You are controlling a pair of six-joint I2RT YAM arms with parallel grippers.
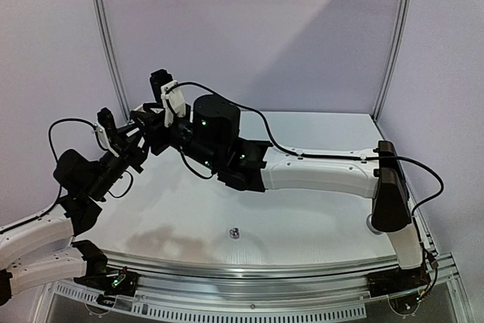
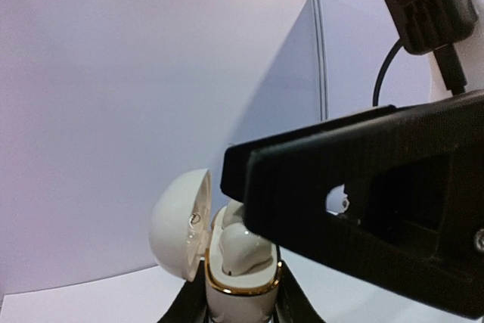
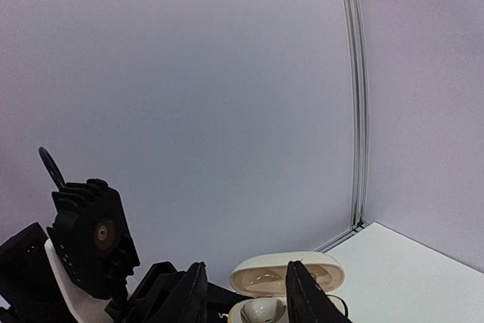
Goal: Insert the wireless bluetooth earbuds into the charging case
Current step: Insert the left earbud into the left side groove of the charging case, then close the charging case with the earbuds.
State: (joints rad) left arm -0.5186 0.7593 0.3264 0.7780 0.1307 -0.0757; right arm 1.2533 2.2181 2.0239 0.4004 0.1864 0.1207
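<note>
Earbud (image 3: 265, 312), white, sits in the open case (image 2: 181, 236), bottom centre of the right wrist view. Right end effector (image 3: 246, 274) straddles it, narrowly apart, seemingly not pinching. Left end effector (image 2: 236, 312) clamps the case upright. Right arm's nearer.

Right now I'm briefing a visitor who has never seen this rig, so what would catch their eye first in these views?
At the table's far left, the left end effector grips a white charging case, its lid open and a white earbud seated inside. The right end effector stands open close to it. Alone near the table's front edge lies one tiny grey metal object.
</note>
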